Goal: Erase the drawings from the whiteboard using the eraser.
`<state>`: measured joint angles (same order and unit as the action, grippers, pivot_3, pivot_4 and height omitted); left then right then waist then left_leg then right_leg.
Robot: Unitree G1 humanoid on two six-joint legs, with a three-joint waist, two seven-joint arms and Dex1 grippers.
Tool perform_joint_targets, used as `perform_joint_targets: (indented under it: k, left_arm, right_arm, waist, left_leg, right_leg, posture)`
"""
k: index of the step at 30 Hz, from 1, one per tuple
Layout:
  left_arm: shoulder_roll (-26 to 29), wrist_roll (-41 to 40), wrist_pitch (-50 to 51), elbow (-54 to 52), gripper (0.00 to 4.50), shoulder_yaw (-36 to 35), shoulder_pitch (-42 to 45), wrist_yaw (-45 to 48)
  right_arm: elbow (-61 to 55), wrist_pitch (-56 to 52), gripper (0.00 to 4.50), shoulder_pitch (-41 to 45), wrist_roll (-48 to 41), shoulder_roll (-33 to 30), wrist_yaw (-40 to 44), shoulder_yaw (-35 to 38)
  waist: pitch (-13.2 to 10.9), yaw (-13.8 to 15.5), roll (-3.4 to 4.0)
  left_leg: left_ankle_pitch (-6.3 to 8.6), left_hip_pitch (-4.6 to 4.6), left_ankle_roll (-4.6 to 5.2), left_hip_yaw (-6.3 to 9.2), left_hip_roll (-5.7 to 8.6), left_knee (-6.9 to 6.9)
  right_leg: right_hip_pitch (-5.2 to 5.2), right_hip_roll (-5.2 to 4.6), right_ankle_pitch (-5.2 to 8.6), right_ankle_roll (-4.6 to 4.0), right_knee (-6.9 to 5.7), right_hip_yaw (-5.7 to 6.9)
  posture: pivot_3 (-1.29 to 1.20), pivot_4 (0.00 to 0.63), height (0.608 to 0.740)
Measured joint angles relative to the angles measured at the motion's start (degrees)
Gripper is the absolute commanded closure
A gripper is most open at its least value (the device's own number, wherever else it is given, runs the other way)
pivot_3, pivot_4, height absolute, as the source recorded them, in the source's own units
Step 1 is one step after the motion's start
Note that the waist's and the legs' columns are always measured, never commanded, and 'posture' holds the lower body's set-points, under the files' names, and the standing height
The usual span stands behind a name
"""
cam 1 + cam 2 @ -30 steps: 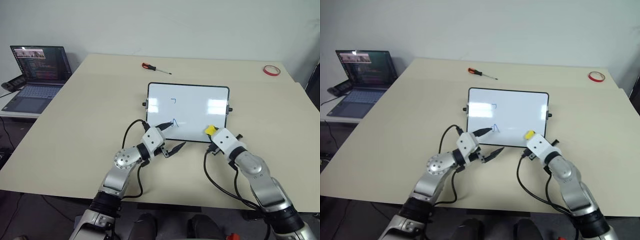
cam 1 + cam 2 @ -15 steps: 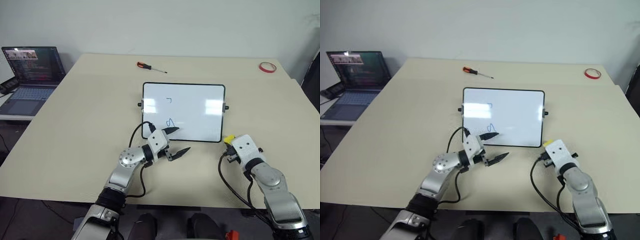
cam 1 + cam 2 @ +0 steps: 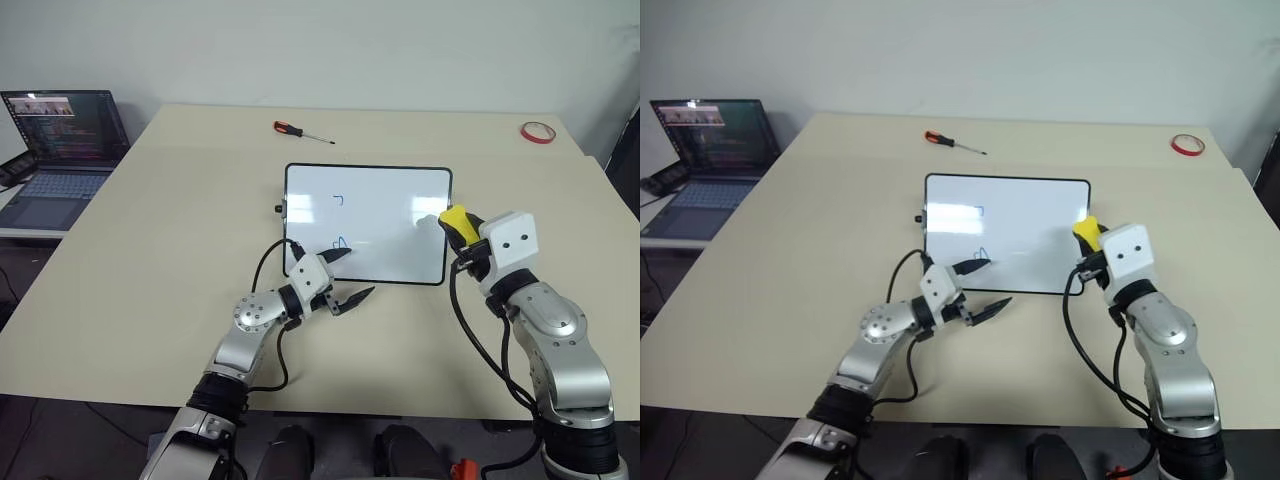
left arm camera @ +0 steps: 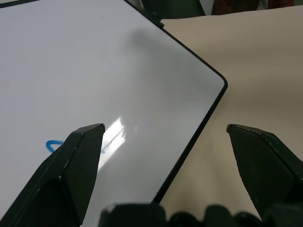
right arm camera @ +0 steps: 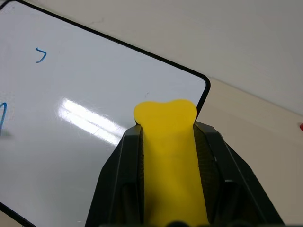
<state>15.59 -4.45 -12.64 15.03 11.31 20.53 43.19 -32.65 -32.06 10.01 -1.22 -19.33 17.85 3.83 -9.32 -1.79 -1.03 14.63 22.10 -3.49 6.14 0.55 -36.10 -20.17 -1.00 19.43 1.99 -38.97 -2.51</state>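
Note:
The whiteboard (image 3: pixel 385 225) lies flat in the middle of the table. Two blue drawings show on it: a small hook (image 3: pixel 340 199) toward its far left and a loop (image 3: pixel 339 243) near its front left. In the right wrist view the hook (image 5: pixel 41 55) appears again. My right gripper (image 3: pixel 459 236) is shut on the yellow eraser (image 3: pixel 452 219) and holds it in the air over the board's right edge. My left gripper (image 3: pixel 357 273) is open and low at the board's near edge, one finger (image 4: pixel 83 161) over the white surface and the other over the table.
A red-handled screwdriver (image 3: pixel 299 132) lies behind the board. A red tape ring (image 3: pixel 536 132) sits at the far right corner of the table. An open laptop (image 3: pixel 60 140) stands on a side desk at the left.
My right gripper has risen with the eraser, from table level beside the board's near right corner to above its right edge. The left gripper has stayed put.

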Motion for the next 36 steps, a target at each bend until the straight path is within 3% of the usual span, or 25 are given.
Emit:
perform_joint_targets:
  k: [14,25,31,36]
  left_arm:
    - [1.2,1.2,1.6,-4.8,0.0,-1.8,-2.8,-5.8]
    - [2.1,1.5,6.1,-12.0,0.0,-8.5,-14.6,-16.1]
    - [2.0,0.7,6.3,-12.5,0.0,-8.3,-12.7,-15.9]
    - [1.4,0.2,6.2,-12.3,0.0,-6.9,-11.0,-14.0]
  right_arm:
    - [4.5,1.2,3.34,2.6,-0.5,-0.3,0.1,-1.1]
    - [9.8,3.8,3.34,6.1,-0.6,-0.7,1.9,-2.3]
    - [13.2,5.2,3.34,10.5,-0.6,-0.3,3.1,-5.0]
    - [19.5,7.8,3.34,18.2,-0.1,3.9,3.0,-8.7]
  waist:
    - [0.0,0.0,0.01]
    - [0.0,0.1,0.03]
    - [0.0,0.1,0.03]
    - [0.0,-0.5,0.07]
  left_leg:
    - [0.0,-0.01,0.0,-0.01,-0.01,0.0]
    - [0.0,-0.01,0.0,-0.02,-0.02,-0.01]
    - [0.0,-0.02,0.0,-0.03,-0.02,-0.02]
    - [0.0,-0.05,-0.01,-0.08,-0.06,0.0]
  right_leg:
    - [-0.01,0.0,0.0,0.0,-0.02,0.0]
    - [-0.01,-0.02,0.0,-0.01,-0.02,-0.01]
    - [-0.01,-0.02,0.0,-0.01,-0.03,0.0]
    - [-0.04,0.01,-0.01,-0.02,-0.06,-0.02]
  posture:
    - [0.0,0.15,0.74]
    - [0.0,0.15,0.74]
    - [0.0,0.15,0.74]
    - [0.0,0.15,0.74]
